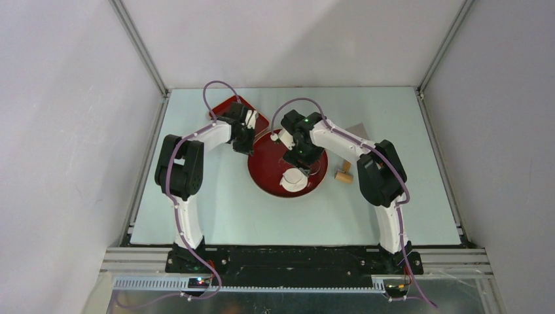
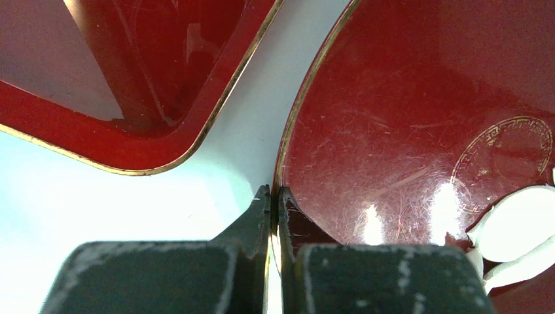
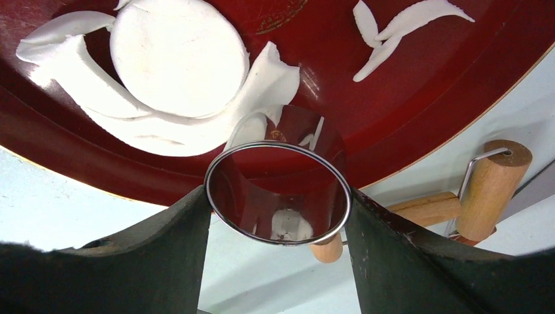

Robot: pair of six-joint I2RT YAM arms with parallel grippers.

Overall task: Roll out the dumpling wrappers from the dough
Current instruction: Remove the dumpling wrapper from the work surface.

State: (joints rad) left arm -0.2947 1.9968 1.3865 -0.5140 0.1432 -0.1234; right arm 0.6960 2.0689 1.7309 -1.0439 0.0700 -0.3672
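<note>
A round dumpling wrapper (image 3: 173, 55) lies cut inside a ragged sheet of white dough (image 3: 262, 85) on the round red plate (image 3: 393, 111). From above, the dough (image 1: 294, 180) sits at the plate's near side. My right gripper (image 3: 278, 203) is shut on a shiny metal ring cutter (image 3: 278, 190), held just off the dough's edge, over the plate's rim. My left gripper (image 2: 275, 196) is shut on the plate's gold rim (image 2: 294, 111) at its left side. Thin dough scraps (image 3: 399, 29) lie apart on the plate.
A rectangular red tray (image 2: 150, 78) lies just beyond the plate's left edge, at the table's back (image 1: 226, 108). A wooden rolling pin (image 1: 343, 175) with a wire handle rests on the table right of the plate, under my right arm.
</note>
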